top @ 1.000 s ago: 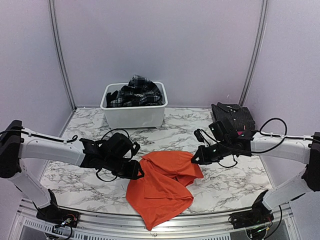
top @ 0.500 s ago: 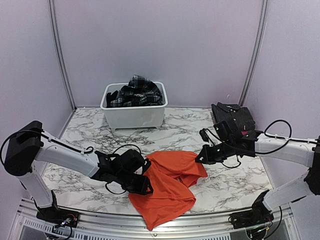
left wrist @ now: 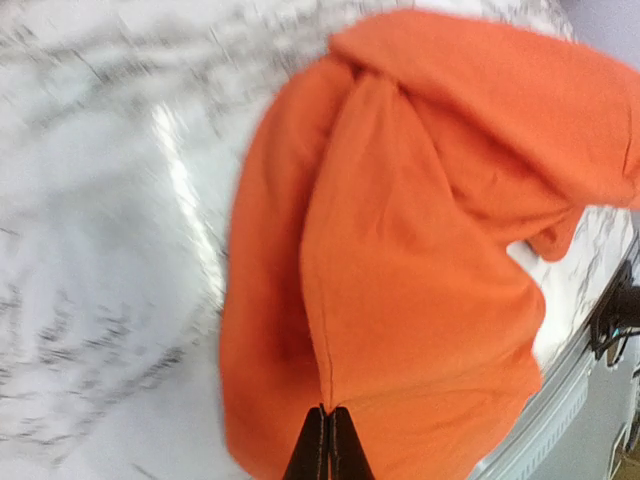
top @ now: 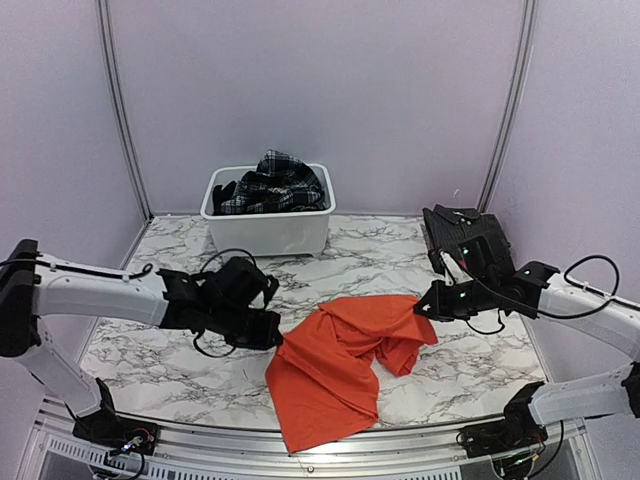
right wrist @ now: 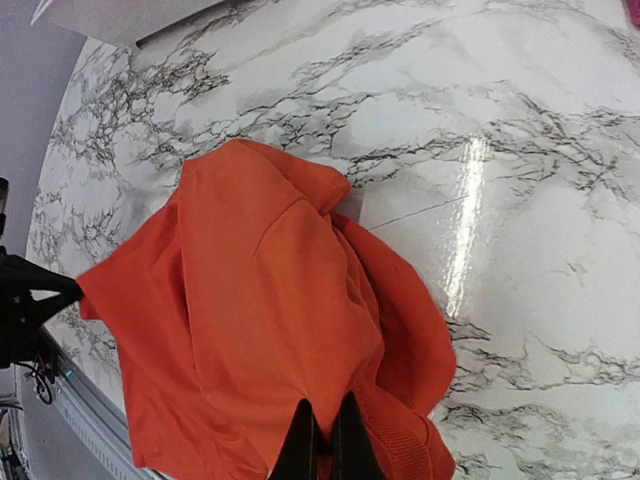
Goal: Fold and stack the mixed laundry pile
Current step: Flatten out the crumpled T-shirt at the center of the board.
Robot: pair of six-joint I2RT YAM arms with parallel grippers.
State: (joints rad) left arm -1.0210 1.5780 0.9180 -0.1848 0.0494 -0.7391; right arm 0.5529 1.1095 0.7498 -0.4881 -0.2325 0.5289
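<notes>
The bright orange T-shirt (top: pixel 325 368) lies crumpled on the marble table near the front edge, stretched between both grippers. My left gripper (top: pixel 279 343) is shut on its left edge; in the left wrist view the shirt (left wrist: pixel 420 250) has a seam pinched between the tips (left wrist: pixel 328 412). My right gripper (top: pixel 421 308) is shut on the shirt's right side, where the cloth (right wrist: pixel 270 320) bunches round the jaws (right wrist: pixel 322 425). The black-and-white plaid skirt (top: pixel 272 182) is heaped in the white tub (top: pixel 268 232). A dark grey folded garment (top: pixel 466 234) lies at the back right.
The tub stands at the back centre of the table. The metal front rail (top: pixel 300 455) runs just below the shirt's lower hem. Pale lilac walls close in the left, back and right sides. The left gripper's black tip (right wrist: pixel 45 292) shows at the shirt's far corner in the right wrist view.
My left gripper has closed on the shirt's left edge and drawn back to the left. The right gripper has pulled its side rightward, spreading the shirt between them.
</notes>
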